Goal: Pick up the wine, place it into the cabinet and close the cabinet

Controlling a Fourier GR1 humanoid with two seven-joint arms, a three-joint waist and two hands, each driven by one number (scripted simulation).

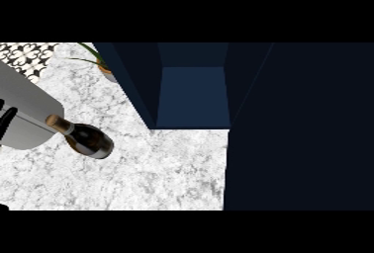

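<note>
Head view: the wine [86,138] stands on the marble worktop [146,173] just right of the left hand [6,121], edge-cropped so its fingers' state stays unreadable, the cabinet [194,94] open beyond.

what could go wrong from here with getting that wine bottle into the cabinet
The wine bottle shows standing on the marble counter, off to the left of the open cabinet, so it has to travel sideways and may clip the cabinet's near wall. The opening looks narrow, so a tilted bottle could catch on entry. Only black fingers of the left hand show at the left edge, so any hold on the bottle cannot be confirmed.
</note>
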